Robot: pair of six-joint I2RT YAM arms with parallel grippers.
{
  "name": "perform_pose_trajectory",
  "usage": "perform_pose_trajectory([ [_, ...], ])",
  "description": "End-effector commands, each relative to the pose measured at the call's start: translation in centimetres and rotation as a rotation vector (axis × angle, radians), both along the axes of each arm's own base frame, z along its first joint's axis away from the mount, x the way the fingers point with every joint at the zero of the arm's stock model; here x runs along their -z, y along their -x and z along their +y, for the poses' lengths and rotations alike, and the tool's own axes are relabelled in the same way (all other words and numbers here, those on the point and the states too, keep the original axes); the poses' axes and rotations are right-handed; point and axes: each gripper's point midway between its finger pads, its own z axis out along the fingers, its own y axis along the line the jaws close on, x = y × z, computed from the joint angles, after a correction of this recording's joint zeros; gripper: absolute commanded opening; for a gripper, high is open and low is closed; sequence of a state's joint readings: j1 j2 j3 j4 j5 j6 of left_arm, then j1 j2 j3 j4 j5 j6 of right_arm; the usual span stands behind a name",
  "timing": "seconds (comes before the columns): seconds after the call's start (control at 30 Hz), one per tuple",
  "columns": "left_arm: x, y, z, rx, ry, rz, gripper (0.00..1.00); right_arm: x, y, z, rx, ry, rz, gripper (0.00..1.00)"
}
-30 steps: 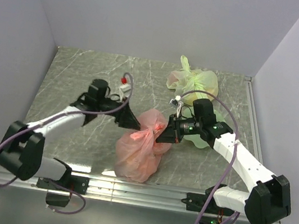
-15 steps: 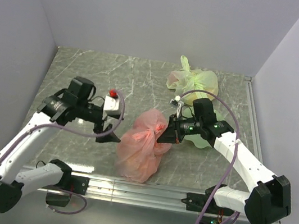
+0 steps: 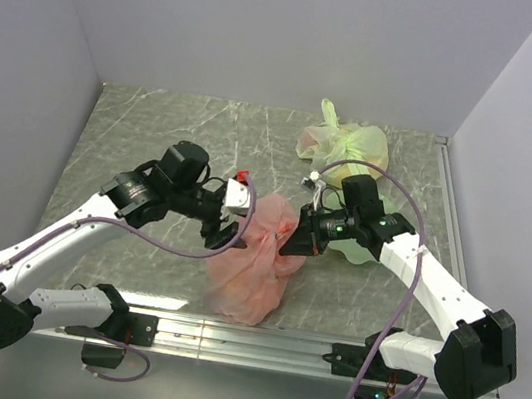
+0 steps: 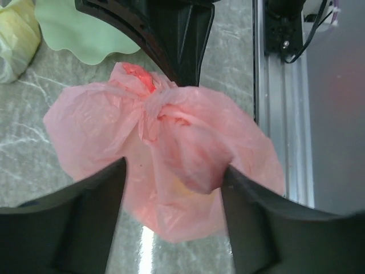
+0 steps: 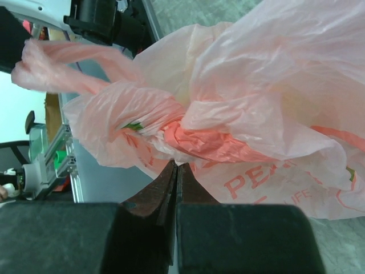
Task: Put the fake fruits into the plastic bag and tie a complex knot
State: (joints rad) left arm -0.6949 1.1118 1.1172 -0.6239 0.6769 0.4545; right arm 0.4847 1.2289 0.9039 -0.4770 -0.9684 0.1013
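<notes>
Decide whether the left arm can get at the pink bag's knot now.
Probably yes: the left pincer hangs open over the knot, a loose end of the bag between its fingers; the right pincer grips the pink bag from the far side.

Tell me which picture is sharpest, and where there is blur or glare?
Top view: evenly lit, sharp throughout, soft shadows. Left wrist: bag crisp, near jaws dark and soft, glare streak on the table. Right wrist: bag print readable, jaws blurred.

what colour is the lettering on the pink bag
Red-orange, on the plastic bag; right wrist view.
</notes>
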Motion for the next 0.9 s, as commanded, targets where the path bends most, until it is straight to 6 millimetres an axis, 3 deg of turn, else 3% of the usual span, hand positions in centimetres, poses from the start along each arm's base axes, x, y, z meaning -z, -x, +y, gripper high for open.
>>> perform_pose_trajectory([
  [0.0, -1.9, -0.9, -1.3, -0.022, 0.057, -0.009, 0.66, -1.5, -0.2, 0.3, -0.041, -0.017, -0.07, 0.0],
  [0.1, -0.4, -0.7, -1.3, -0.014, 0.018, 0.046, 0.28, -1.2, -0.2, -0.1, -0.054, 0.008, -0.084, 0.0],
  [0.13, -0.1, -0.7, -1.2, -0.023, 0.009, 0.055, 0.08, -0.9, 0.0, -0.4, -0.056, 0.026, -0.075, 0.0],
  [0.17, 0.6, -0.7, -1.0, -0.04, -0.002, 0.081, 0.01, -1.0, -0.1, -0.5, -0.059, 0.031, -0.084, 0.0],
  [0.3, 1.3, -2.3, 0.4, -0.169, 0.039, 0.153, 0.0, -0.2, 0.1, -1.7, -0.065, 0.08, -0.106, 0.0],
  [0.53, 2.7, -7.7, 5.8, -0.517, 0.085, 0.266, 0.0, 1.5, 0.5, -5.0, -0.033, 0.209, -0.126, 0.0],
  [0.73, 4.8, -9.5, 10.5, -0.72, 0.047, 0.302, 0.0, 3.7, -1.1, -9.0, 0.025, 0.34, -0.184, 0.0],
  [0.8, 6.2, -9.2, 11.8, -0.753, 0.002, 0.314, 0.0, 4.5, -1.9, -10.7, 0.063, 0.378, -0.177, 0.0],
  [0.87, 7.8, -8.8, 13.2, -0.788, -0.035, 0.334, 0.0, 4.2, -2.3, -11.1, 0.071, 0.381, -0.163, 0.0],
])
